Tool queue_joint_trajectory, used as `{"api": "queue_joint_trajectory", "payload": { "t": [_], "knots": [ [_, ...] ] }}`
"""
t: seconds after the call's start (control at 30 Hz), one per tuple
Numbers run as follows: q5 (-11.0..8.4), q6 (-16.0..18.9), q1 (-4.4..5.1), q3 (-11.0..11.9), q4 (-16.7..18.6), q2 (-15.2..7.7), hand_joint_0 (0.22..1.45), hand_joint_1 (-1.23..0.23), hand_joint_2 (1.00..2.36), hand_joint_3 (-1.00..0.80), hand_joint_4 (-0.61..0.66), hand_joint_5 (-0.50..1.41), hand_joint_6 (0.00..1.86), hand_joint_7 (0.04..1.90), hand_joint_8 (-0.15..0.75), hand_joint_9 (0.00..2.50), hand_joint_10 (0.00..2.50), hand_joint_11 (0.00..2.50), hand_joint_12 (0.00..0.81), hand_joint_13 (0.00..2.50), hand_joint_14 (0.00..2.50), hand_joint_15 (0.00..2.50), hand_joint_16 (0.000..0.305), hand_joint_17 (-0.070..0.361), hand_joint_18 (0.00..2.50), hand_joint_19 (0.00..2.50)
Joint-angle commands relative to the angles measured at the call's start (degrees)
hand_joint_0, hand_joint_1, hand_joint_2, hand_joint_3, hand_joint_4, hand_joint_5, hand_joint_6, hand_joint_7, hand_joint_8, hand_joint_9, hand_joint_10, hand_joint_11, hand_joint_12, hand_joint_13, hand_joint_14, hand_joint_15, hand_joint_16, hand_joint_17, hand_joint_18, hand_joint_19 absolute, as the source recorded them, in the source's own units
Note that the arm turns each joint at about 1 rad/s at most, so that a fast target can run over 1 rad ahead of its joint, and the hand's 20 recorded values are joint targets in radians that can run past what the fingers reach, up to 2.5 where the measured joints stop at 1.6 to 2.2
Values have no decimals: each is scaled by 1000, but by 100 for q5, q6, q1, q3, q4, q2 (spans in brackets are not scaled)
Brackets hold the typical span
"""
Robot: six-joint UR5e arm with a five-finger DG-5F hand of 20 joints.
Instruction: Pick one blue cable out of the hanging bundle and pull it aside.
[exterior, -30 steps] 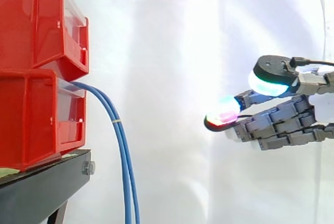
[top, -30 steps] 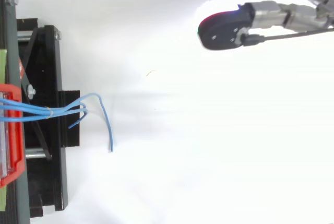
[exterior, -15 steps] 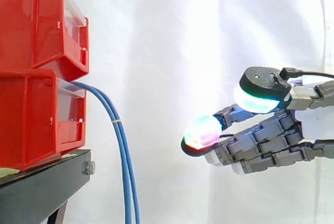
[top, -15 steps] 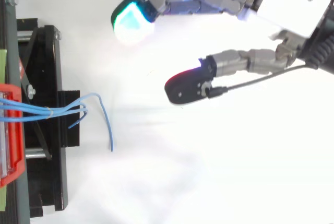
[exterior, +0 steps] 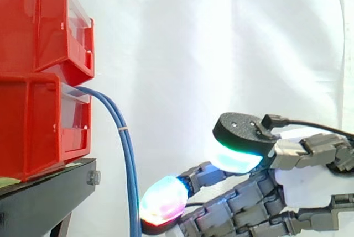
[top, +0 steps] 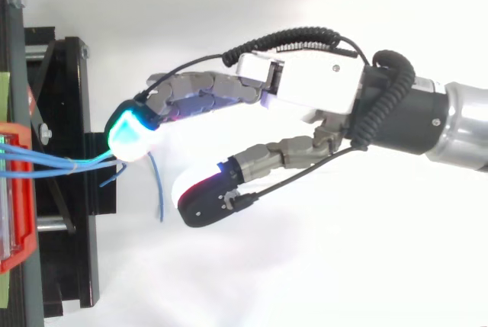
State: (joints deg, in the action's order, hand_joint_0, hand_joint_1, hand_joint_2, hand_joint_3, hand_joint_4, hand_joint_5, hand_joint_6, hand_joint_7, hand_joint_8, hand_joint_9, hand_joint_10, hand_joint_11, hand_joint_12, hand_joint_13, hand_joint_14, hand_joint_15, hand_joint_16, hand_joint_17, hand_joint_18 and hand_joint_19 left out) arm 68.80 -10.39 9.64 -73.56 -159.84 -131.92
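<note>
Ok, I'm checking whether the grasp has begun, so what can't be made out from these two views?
Contact: top view, the cyan fingertip of the hand covers the blue cables' bend; touching or not is unclear.
Cable ends: side view, cut off by the bottom edge.
Cable roots: side view, hidden inside the lower red bin.
</note>
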Motion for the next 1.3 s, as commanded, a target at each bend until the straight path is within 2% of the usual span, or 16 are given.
{"api": "queue_joint_trajectory", "payload": {
  "t": [0.0, 0.17, 0.3, 0.4, 0.57, 0.63, 0.7, 0.73, 0.8, 0.83, 0.87, 0.97, 1.03, 1.2, 1.23, 1.27],
  "knots": [
    [-156, 81, -14, 79, -73, -62, 492, -601, 1000, -500, 197, -205, 501, 684, 240, 495, 0, 28, 297, 167, 2, 57, 48, 108, 0, 136],
    [-464, 72, -58, 79, -64, -62, 491, -602, 1000, -497, 201, -203, 501, 686, 242, 500, 0, 36, 298, 170, 1, 59, 48, 107, 0, 136],
    [-499, 1, -85, 79, -21, -62, 492, -602, 1000, -495, 206, -201, 501, 688, 241, 503, 0, 37, 296, 176, 2, 64, 47, 107, 0, 141],
    [-508, -130, -155, 79, 15, -62, 492, -601, 1000, -497, 204, -200, 501, 687, 242, 509, 0, 39, 296, 180, 4, 65, 47, 107, 0, 140],
    [-499, -341, -199, 79, 243, -62, 493, -601, 1000, -495, 206, -199, 502, 692, 243, 515, 0, 54, 295, 184, 2, 62, 47, 106, 0, 146],
    [-490, -746, -155, 87, 595, -71, 494, -601, 1000, -495, 206, -199, 502, 692, 242, 516, 2, 47, 294, 185, 2, 62, 47, 106, 0, 146],
    [-490, -851, -146, 87, 683, -106, 494, -601, 1000, -496, 207, -198, 501, 693, 243, 523, 2, 50, 294, 190, 1, 68, 47, 106, 4, 146],
    [-490, -992, -129, 114, 876, -168, 494, -601, 1000, -495, 207, -198, 501, 693, 244, 525, 0, 64, 293, 193, 2, 72, 47, 106, 4, 146],
    [-473, -1062, -102, 149, 1069, -264, 494, -600, 1000, -496, 209, -197, 501, 692, 242, 526, 2, 57, 293, 193, 2, 70, 47, 106, 4, 150],
    [-473, -1036, -93, 254, 1131, -343, 494, -600, 1000, -496, 210, -197, 501, 694, 242, 527, 0, 65, 292, 194, 2, 73, 47, 106, 4, 150],
    [-473, -1036, -93, 254, 1131, -343, 494, -600, 1000, -495, 212, -196, 501, 694, 243, 530, 0, 61, 292, 194, 2, 69, 47, 106, 6, 146],
    [-420, -877, -58, 597, 1069, -589, 495, -598, 1000, -495, 221, -192, 502, 697, 243, 538, 0, 69, 292, 198, 1, 70, 47, 106, 9, 157],
    [-350, -719, -32, 747, 946, -704, 495, -598, 1000, -495, 223, -191, 502, 698, 245, 548, 2, 72, 292, 206, 3, 76, 47, 106, 10, 155],
    [-341, -658, 91, 817, 797, -704, 498, -598, 1000, -495, 235, -183, 502, 711, 246, 569, 3, 88, 291, 234, 3, 79, 46, 104, 48, 166],
    [-341, -658, 91, 817, 797, -704, 498, -597, 1000, -495, 241, -180, 502, 713, 247, 569, 2, 89, 290, 236, 3, 80, 46, 104, 52, 166],
    [-358, -640, 135, 791, 770, -704, 498, -597, 1000, -495, 243, -176, 502, 719, 248, 576, 3, 89, 289, 241, 3, 86, 46, 104, 59, 165]
  ]
}}
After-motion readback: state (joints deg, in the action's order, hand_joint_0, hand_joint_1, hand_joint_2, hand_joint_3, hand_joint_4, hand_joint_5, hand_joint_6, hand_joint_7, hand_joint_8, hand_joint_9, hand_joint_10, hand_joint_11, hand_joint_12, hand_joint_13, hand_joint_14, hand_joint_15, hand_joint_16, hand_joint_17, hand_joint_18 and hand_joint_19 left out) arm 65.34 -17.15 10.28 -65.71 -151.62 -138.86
